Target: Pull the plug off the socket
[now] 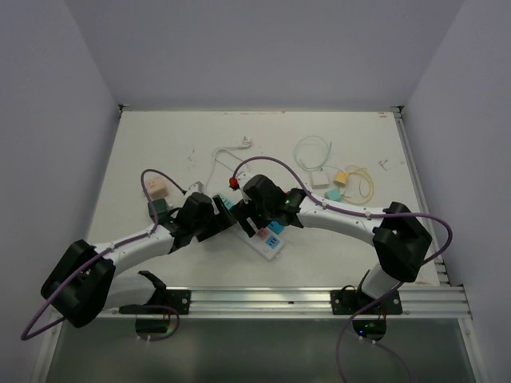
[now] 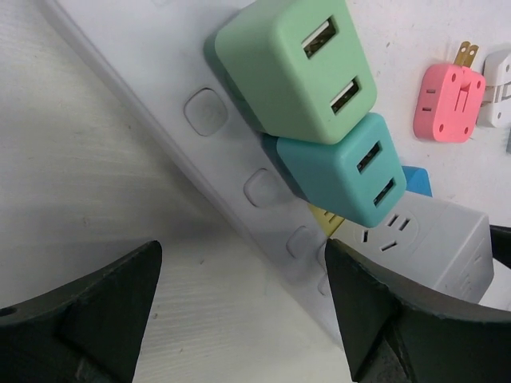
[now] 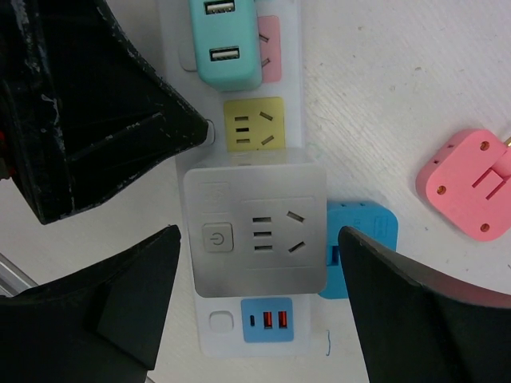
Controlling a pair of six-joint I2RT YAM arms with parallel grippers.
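The socket is a long white power strip lying diagonally at mid table. In the right wrist view the strip carries a teal USB cube, a bare yellow outlet face, a grey-white cube plug with a power button and a blue USB face. My right gripper is open, its fingers on either side of the grey-white cube and not touching it. My left gripper is open over the strip's edge, near a green cube and the teal cube. In the top view both grippers, left and right, are over the strip.
A pink adapter and a blue adapter lie beside the strip. Peach and green cubes sit at left. Yellow, teal and white adapters with thin cables lie at back right. The white cord runs back.
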